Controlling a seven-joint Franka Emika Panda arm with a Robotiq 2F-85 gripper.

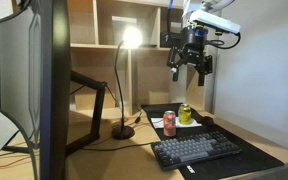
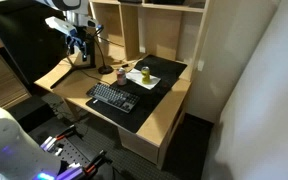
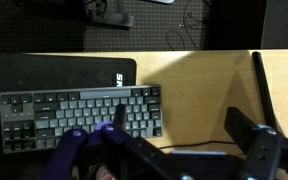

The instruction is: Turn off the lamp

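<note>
The slim black lamp stands on the wooden desk in an exterior view. Its small head (image 1: 131,38) is lit, and its curved stem runs down to a flat round base (image 1: 122,131). My gripper (image 1: 189,62) hangs open and empty in the air to the right of the lamp head, at about the same height and apart from it. It also shows in the exterior view from above (image 2: 81,50). In the wrist view my open fingers (image 3: 181,121) hang over the keyboard (image 3: 79,115) and bare desk. The lamp does not show clearly there.
A red can (image 1: 169,123) and a yellow can (image 1: 185,114) stand on a black desk mat (image 1: 254,155) behind the keyboard (image 1: 196,150). A big monitor (image 1: 29,80) on a black angular arm (image 1: 92,92) fills the left. Wooden shelves (image 1: 154,45) stand behind.
</note>
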